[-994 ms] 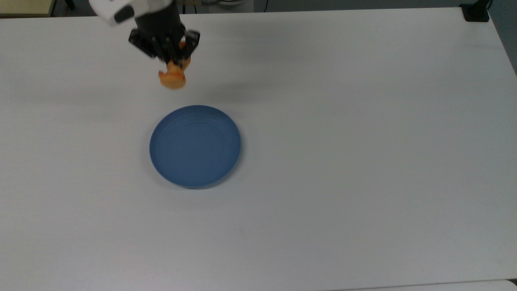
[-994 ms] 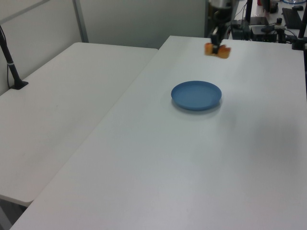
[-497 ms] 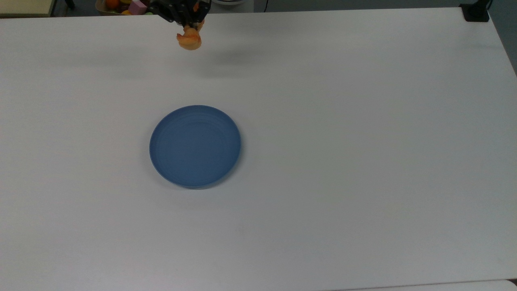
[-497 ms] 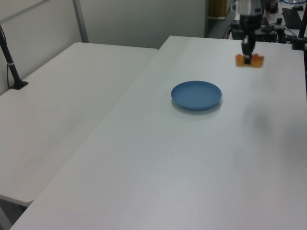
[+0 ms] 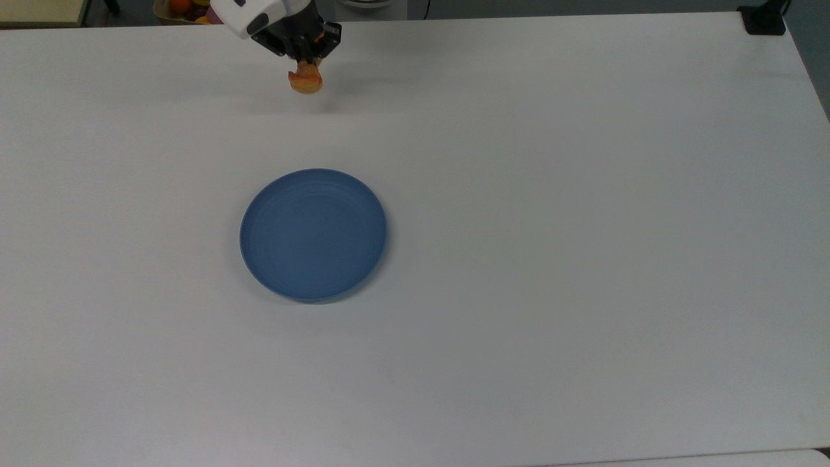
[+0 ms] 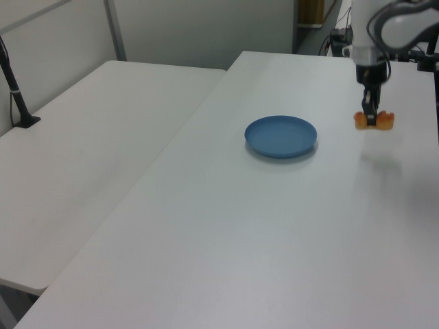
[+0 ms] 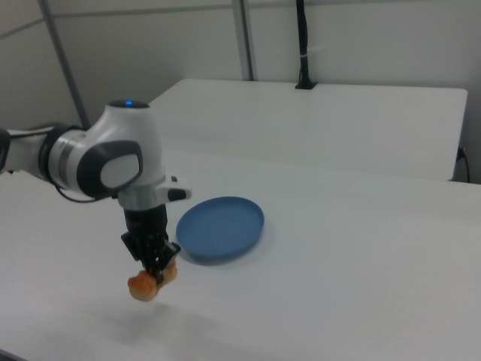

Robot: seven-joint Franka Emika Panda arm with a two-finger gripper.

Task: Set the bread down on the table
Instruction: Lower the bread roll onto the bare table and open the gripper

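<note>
The gripper (image 7: 155,269) pinched the bread (image 7: 148,283) across its middle, jaws closed narrow on it, holding it just above the white table (image 7: 361,271), well apart from the blue plate (image 7: 221,226)

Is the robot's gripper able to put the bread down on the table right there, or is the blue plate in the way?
Probably yes. The gripper holds the bread above bare table, with a shadow below it. The blue plate sits apart, so nothing blocks the way down.
</note>
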